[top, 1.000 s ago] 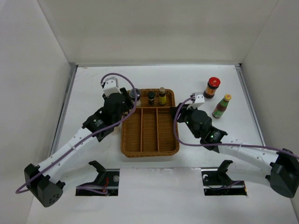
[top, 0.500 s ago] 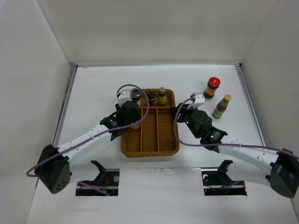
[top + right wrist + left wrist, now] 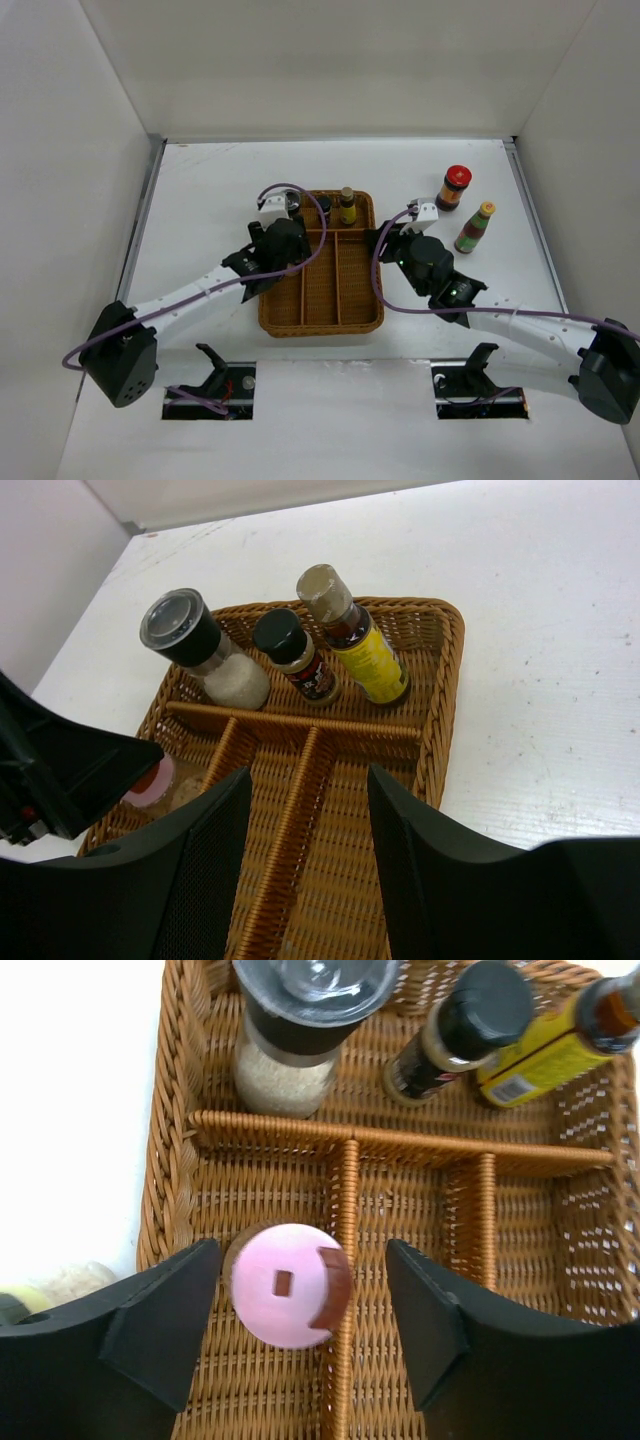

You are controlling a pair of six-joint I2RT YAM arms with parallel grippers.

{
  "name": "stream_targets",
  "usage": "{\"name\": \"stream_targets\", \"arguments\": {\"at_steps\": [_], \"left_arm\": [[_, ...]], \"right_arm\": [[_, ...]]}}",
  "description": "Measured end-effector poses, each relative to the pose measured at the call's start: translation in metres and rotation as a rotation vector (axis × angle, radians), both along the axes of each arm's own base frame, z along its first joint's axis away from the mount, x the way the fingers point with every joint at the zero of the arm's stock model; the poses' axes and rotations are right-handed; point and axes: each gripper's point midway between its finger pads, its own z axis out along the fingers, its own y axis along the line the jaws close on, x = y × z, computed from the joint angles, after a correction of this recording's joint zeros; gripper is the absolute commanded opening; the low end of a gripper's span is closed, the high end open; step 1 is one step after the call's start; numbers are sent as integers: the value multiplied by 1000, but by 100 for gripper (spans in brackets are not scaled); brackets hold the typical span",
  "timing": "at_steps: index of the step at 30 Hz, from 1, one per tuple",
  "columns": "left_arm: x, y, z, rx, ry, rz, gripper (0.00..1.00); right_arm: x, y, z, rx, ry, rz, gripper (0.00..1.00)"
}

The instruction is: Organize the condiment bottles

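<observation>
White table (image 3: 200, 190); left gripper (image 3: 300, 1310) straddles pink-capped bottle (image 3: 285, 1285) in wicker tray (image 3: 180, 1160), seemingly apart.

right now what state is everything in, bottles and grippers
pink-capped bottle: upright, left long slot of tray, ungripped
left gripper: open, either side of that bottle
right gripper: open, empty, above tray
grey-lidded jar: upright, tray's back slot
black-capped bottle: upright, back slot
yellow-labelled bottle: upright, back slot
red-lidded jar: upright on table
green-red bottle: upright on table
</observation>
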Motion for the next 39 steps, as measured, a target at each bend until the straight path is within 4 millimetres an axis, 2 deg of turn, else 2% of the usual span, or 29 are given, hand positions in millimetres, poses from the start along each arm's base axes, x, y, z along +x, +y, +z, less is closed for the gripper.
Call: {"name": "stream_targets", "arguments": {"at_steps": [4,8,11,14,16,19,26,35,39], "left_arm": [[-5,1,20,-1,-44,-12,70],[-7,13,53,-39,-102,15,69],[-11,31,76,-78,-141,65,69],[-15,54,85,-102,-148,135,68],[-18,71,80,-100,-122,187,66],[-25,92,62,-83,-44,253,65],[-44,121,33,-77,62,348,66],[-40,118,-8,-30,153,341,66],[-35,119,-10,-26,147,338,65]], "right_arm": [[0,0,0,0,0,0,55],[0,0,0,0,0,0,55],[0,0,0,0,0,0,55],[0,1,0,0,1,3,55],[0,1,-1,-1,2,5,55],[0,1,-1,-1,2,7,55],[-1,3,-3,-4,7,13,55],[0,4,-8,-14,16,17,55],[0,5,-8,-14,17,19,55]]}}
